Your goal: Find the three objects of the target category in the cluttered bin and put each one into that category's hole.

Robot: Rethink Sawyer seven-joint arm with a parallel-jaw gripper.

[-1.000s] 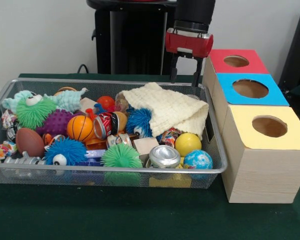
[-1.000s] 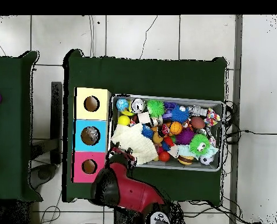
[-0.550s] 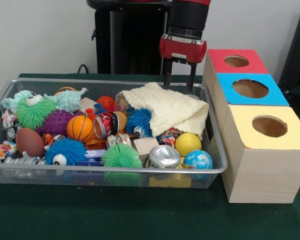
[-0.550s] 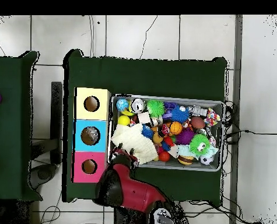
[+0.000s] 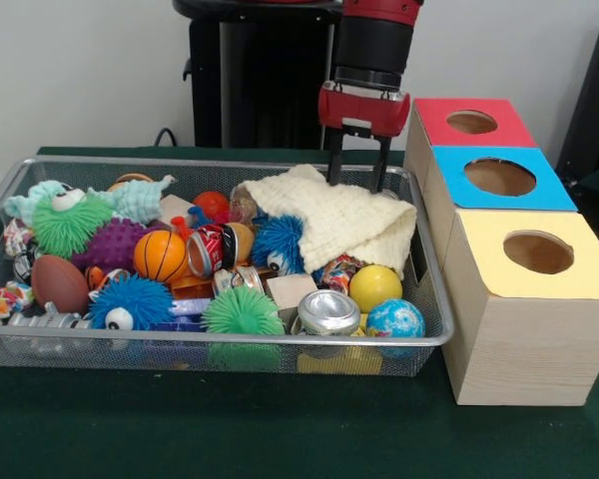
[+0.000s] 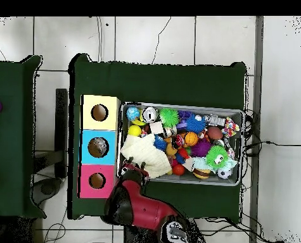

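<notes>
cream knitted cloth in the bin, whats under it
The cream knitted cloth drapes over toys at the wire bin's end nearest the boxes. A blue fuzzy ball pokes out at its edge. Whatever lies beneath its middle is covered.

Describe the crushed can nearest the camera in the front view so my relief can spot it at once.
Start at the wire bin and follow its near rim toward the yellow box. The silver can lies against that rim, its shiny round end facing the camera. A globe-print ball sits beside it and a yellow ball behind; of the three, it alone is metallic.
</notes>
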